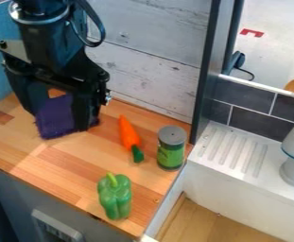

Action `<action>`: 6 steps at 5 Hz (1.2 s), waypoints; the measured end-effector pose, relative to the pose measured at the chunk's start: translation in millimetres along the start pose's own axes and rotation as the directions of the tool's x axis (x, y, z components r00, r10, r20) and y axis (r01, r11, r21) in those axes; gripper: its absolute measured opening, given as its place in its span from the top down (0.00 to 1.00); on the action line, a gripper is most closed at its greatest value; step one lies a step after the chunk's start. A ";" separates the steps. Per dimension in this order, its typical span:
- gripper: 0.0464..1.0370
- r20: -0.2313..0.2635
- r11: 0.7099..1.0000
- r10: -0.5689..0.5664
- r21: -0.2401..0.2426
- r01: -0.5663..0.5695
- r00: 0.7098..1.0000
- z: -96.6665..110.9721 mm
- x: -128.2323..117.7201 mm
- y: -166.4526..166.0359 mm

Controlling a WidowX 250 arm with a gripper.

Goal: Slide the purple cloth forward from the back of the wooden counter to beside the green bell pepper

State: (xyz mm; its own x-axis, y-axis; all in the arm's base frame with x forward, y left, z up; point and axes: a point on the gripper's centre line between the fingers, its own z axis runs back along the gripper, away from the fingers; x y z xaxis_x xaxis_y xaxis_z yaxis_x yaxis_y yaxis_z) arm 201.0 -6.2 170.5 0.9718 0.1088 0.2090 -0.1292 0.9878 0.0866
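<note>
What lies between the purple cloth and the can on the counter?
A carrot lies between the purple cloth and the can, as the camera view shows.

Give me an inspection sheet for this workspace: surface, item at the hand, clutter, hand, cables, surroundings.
Surface: counter of lighter and darker wood strips.
Item at the hand: purple cloth, on the counter near the plank wall.
Clutter: orange carrot lying, green end toward the front; can with green label, upright beside it; green pepper near the front edge.
Hand: black hand, fingers apart, over the cloth; contact cannot be told.
Cables: black cable looping beside the arm.
Surroundings: whitewashed plank wall behind; dark tiles and white ribbed ledge at the view's right.
</note>
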 end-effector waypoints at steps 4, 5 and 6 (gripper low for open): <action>0.03 -0.069 0.988 0.150 -0.014 -0.152 0.986 -42.5 24.2 28.8; 0.03 0.000 0.979 0.201 -0.015 -0.201 0.980 -54.8 43.8 49.5; 0.03 0.087 0.988 0.156 -0.028 -0.154 0.984 -65.1 59.8 59.6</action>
State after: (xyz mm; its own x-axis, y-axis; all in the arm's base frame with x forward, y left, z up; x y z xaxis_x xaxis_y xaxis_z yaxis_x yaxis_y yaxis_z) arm 264.2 66.4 124.8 0.9189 0.2515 0.3040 -0.2718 0.9620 0.0259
